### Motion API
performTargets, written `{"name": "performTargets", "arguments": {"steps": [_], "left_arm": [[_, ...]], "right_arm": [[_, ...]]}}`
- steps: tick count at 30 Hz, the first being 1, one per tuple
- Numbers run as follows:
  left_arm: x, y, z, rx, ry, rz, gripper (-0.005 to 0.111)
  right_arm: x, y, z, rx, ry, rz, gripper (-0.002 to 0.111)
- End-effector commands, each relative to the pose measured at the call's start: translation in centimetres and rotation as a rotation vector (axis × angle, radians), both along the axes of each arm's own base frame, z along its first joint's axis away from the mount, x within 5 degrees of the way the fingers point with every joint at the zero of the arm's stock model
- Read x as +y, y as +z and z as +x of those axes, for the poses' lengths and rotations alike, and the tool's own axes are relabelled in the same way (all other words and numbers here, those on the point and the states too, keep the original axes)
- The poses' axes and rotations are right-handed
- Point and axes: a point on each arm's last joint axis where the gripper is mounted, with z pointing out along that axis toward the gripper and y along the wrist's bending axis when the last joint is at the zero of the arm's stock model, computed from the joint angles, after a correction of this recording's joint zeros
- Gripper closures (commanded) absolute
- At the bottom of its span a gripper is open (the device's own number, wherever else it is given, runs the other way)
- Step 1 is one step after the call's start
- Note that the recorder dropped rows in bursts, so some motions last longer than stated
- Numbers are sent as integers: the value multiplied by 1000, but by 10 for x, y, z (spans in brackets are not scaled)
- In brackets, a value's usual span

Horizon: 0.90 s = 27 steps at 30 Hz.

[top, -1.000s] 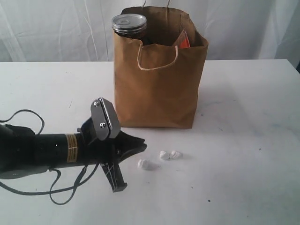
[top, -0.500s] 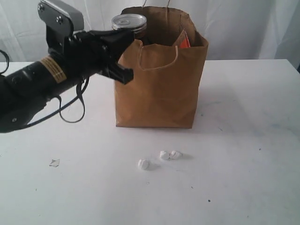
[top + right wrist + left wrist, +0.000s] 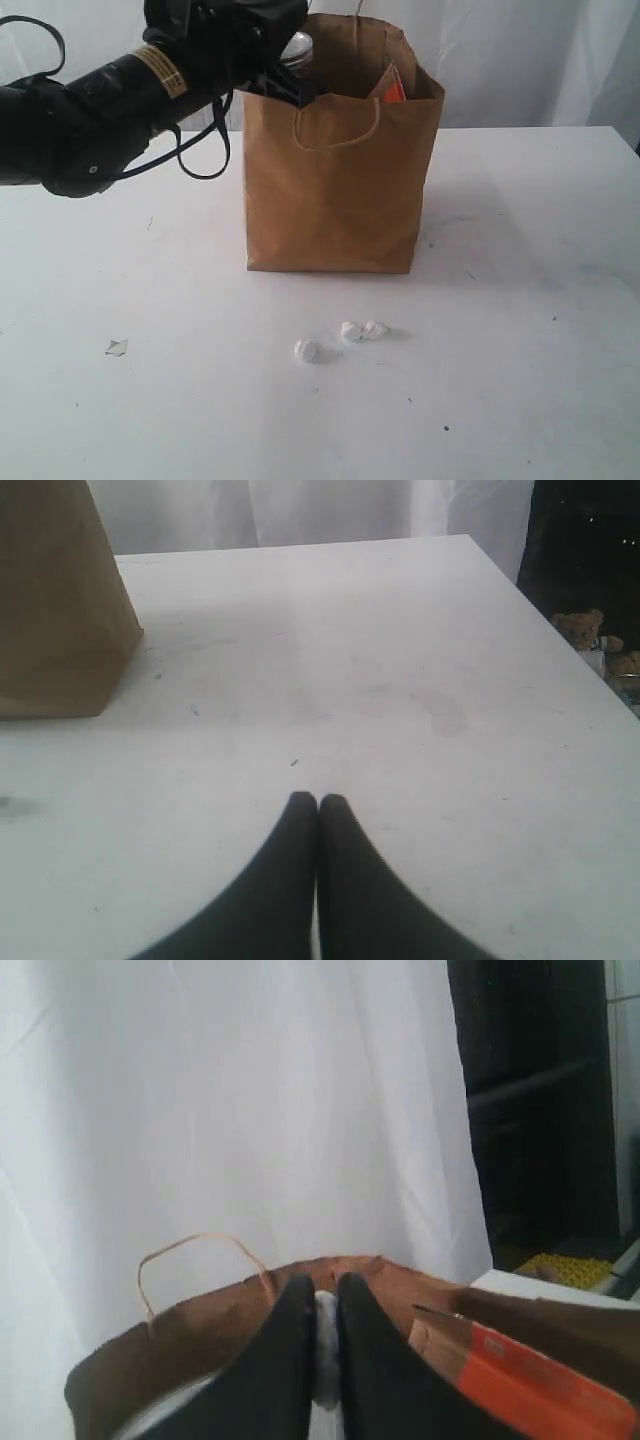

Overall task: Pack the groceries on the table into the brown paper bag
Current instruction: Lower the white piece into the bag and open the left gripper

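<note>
The left gripper (image 3: 322, 1295) is pinched tight on a white lump (image 3: 325, 1345), which shows as a pale sliver between the two dark fingers. It hangs at the near top edge of the brown paper bag (image 3: 340, 180), right beside the dark silver-topped can (image 3: 298, 45) that pokes out of the bag's mouth.

The step in hand looks like dropping that lump inside. To do it well, I'd carry the tips fully past the rim, over the gap between the can and the orange-labelled brown pouch (image 3: 392, 90). Then dip a little below the paper edge before letting go, so so light a piece cannot bounce off the can's lid and out.

The right gripper (image 3: 318, 805) is closed on nothing, low over the bare table (image 3: 520, 300), well apart from the bag. Three small white lumps (image 3: 350, 330) lie on the table in front of the bag, not yet packed.

As for writing, a yellow band (image 3: 160, 65) around the left arm carries dark print too small to read. The pouch shows only orange, no words I can make out. The bag itself is plain.
</note>
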Motion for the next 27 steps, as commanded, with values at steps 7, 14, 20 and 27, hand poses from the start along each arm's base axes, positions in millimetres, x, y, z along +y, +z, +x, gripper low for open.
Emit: {"name": "performTargets", "arguments": {"steps": [7,14,20,27], "left_arm": [[-6,-6,11,78,-8,-24,107],[-11,-9,6,71,-78,26,96],[-14,-11,2,65,-125,64,59],[-14,-11,3,114,-133,18,42]], "right_arm": [[-1,-1,0,-3,-10,0,108],[-1,-1,0,-3,-10,0,108],[-1,-1,0,-3,-10,0,108],[-1,-1,0,-3,-10,0,108]]}}
